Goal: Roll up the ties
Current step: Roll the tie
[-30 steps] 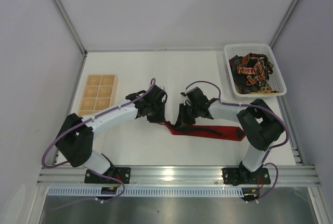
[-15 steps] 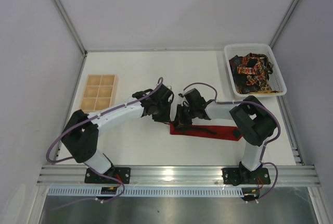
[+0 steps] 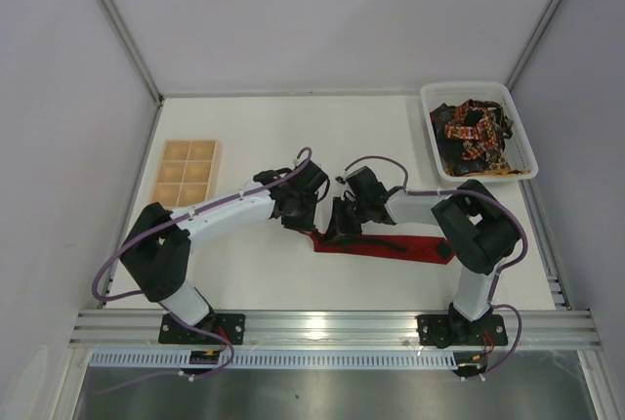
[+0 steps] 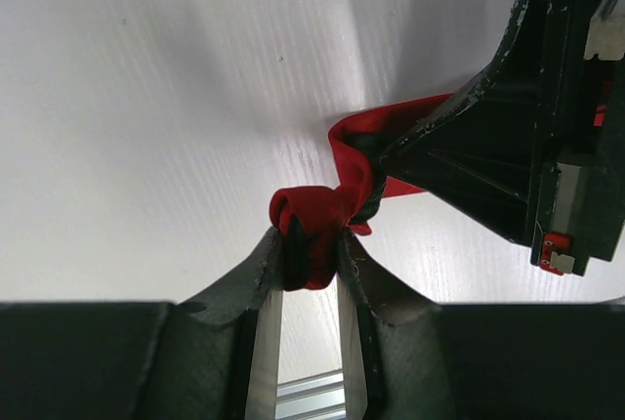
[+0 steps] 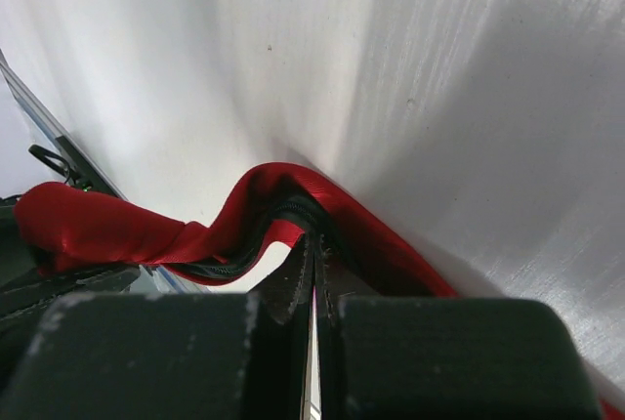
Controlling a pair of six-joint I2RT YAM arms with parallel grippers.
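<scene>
A plain red tie (image 3: pixel 391 247) lies flat across the table's front middle, its left end lifted between the two arms. My left gripper (image 3: pixel 305 223) is shut on the bunched, folded left tip of the red tie (image 4: pixel 311 234). My right gripper (image 3: pixel 337 231) is shut on the red tie (image 5: pixel 293 207) a little further along, pinching its edge and dark lining. The two grippers are close together, almost touching. The other dark patterned ties (image 3: pixel 475 134) lie heaped in a white bin.
A white plastic bin (image 3: pixel 524 143) stands at the back right. A wooden tray with square compartments (image 3: pixel 185 178) lies at the left. A metal rail (image 3: pixel 332 325) runs along the near edge.
The left gripper has turned slightly. The tie's left end has hardly moved.
</scene>
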